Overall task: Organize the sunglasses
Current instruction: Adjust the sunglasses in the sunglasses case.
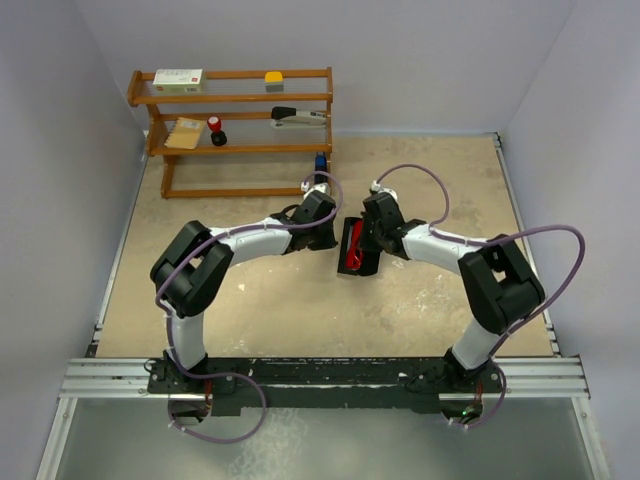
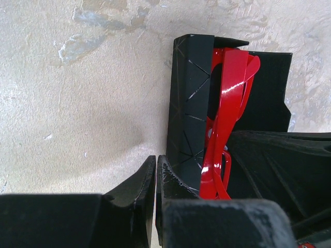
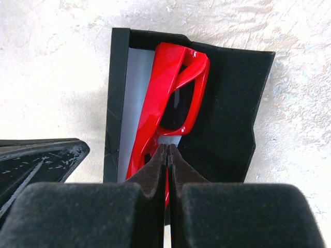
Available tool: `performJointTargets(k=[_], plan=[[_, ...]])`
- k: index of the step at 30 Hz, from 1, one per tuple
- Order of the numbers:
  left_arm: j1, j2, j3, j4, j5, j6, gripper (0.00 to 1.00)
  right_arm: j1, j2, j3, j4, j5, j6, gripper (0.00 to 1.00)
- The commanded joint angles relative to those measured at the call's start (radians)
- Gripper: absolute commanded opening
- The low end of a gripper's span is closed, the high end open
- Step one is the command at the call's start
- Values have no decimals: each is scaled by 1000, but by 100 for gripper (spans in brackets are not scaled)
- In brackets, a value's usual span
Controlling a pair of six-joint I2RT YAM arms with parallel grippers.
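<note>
Closed right pincer [image 3: 166,149] directly over sunglasses [image 3: 155,103]

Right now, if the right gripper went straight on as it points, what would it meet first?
The small bright red sunglasses in the open black rectangular case; the right gripper, jaws shut, is at their frame, contact unclear.
</note>
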Motion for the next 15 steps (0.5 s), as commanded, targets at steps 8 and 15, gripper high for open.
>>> performJointTargets(k=[8,15], plan=[[-7,-15,17,35,7,-14,0,0,71,45,66,-33,-2,0],[-9,-11,19,32,6,-13,0,0,97,60,92,-50,-4,0]])
